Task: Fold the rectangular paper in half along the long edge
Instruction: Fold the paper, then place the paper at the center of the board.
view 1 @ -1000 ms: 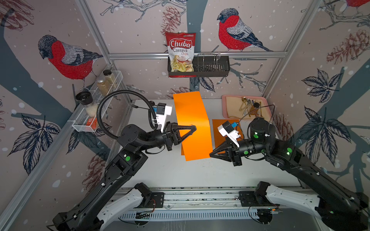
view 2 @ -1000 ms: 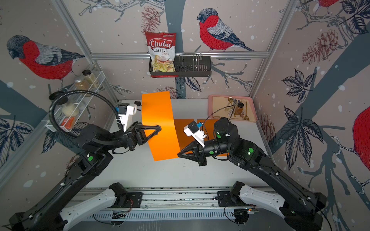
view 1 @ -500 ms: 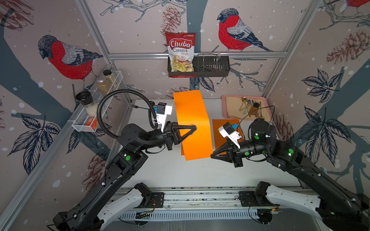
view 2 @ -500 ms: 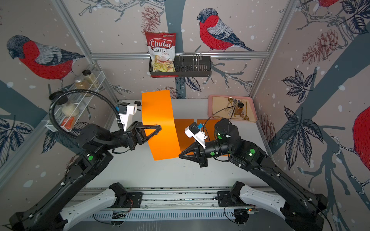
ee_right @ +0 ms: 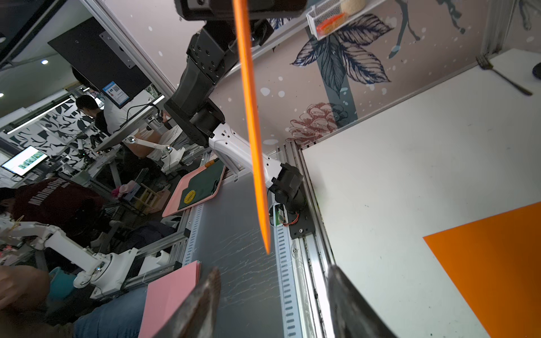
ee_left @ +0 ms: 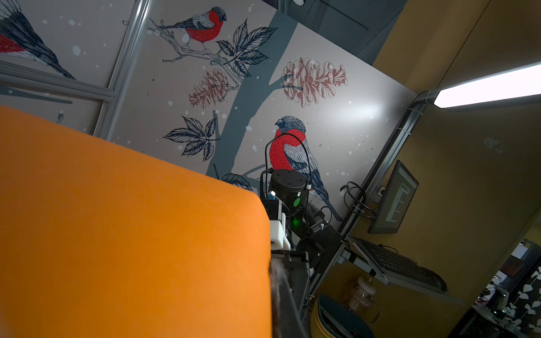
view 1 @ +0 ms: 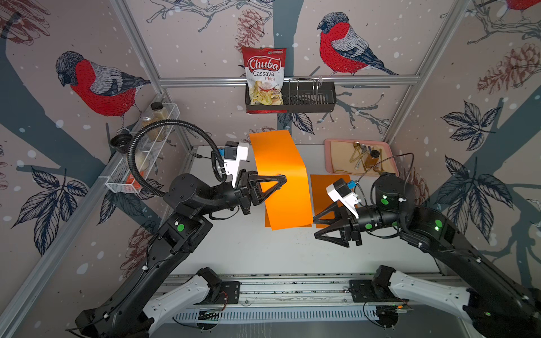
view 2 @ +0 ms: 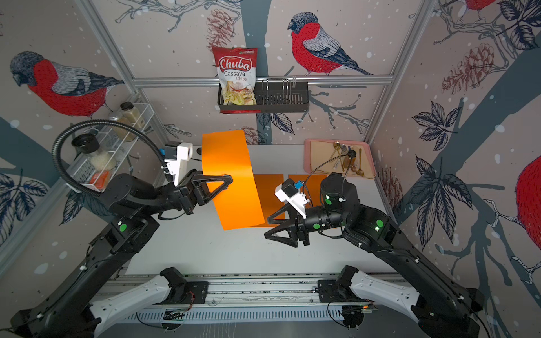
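An orange rectangular paper (view 1: pixel 281 164) (view 2: pixel 228 164) hangs raised above the table in both top views. My left gripper (view 1: pixel 282 177) (view 2: pixel 229 177) is shut on it, reaching in past its left long edge, about halfway along. The sheet fills the lower left of the left wrist view (ee_left: pixel 131 234), pinched by that gripper (ee_left: pixel 273 281). My right gripper (view 1: pixel 315 226) (view 2: pixel 266 227) stands open just right of the paper's lower corner and touches nothing. In the right wrist view the paper shows edge-on (ee_right: pixel 251 131), ending short of the open right gripper (ee_right: pixel 272 292).
More orange paper (view 1: pixel 328 187) (ee_right: pixel 497 263) lies flat on the white table under and right of the raised sheet. A pink tray (view 1: pixel 330 158) with cutlery sits at the back right. A fork (ee_right: pixel 503 79) lies far back. A wire shelf (view 1: pixel 123 181) hangs on the left wall.
My right gripper has opened and let go of the paper's lower right corner, drawing back slightly. The paper now hangs from the left gripper alone, which has risen a little.
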Available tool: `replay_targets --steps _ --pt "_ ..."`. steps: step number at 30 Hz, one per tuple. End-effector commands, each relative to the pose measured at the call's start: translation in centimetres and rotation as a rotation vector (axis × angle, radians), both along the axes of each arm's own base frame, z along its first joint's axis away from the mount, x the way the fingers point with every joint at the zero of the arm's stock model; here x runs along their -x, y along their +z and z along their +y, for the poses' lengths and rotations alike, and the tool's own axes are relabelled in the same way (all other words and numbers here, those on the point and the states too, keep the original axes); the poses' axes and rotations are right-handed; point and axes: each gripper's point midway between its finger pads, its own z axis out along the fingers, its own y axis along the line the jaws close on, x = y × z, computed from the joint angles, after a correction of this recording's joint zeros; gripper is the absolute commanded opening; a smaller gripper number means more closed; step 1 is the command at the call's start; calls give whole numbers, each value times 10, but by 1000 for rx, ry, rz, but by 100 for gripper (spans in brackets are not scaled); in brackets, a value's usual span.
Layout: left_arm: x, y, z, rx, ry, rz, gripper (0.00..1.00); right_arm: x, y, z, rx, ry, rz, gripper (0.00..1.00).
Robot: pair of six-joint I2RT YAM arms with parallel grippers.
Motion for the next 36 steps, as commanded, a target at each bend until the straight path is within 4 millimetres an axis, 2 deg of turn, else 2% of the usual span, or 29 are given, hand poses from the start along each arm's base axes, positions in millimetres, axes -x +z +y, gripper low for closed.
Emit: replay_targets --steps 1,6,9,11,13,15,17,20,22,26,30,32,36 --pt "-11 0 0 -39 62 -31 0 -10 24 -12 -61 -90 -119 100" --pt "-38 -9 1 -113 142 -16 0 -27 70 -35 -235 -261 -264 100" --pt "-73 -25 7 -162 190 48 0 -64 75 -35 -229 -409 -271 100" --pt "-99 -39 10 -199 225 91 0 -101 66 -33 -191 -498 -229 100" --pt "-127 -58 10 -252 256 149 0 -141 52 -34 -166 -593 -159 100" --pt "-154 -84 8 -316 265 210 0 -184 30 -41 -166 -696 -56 100" --pt "-181 -115 10 -390 288 277 0 -228 -9 -52 -175 -813 75 100" --pt "-215 -166 17 -459 290 399 0 -268 -74 -58 -122 -934 201 100" --pt "-232 -197 26 -493 290 474 0 -277 -102 -53 -92 -966 237 100" --pt "-256 -252 54 -551 341 601 0 -281 -132 -42 -22 -1030 210 100" --pt "-265 -299 76 -585 373 705 0 -284 -152 -42 54 -1047 212 100" --pt "-267 -331 87 -608 377 779 0 -283 -159 -42 75 -1046 220 100" --pt "-266 -386 98 -653 365 903 0 -278 -162 -41 79 -1024 224 100"
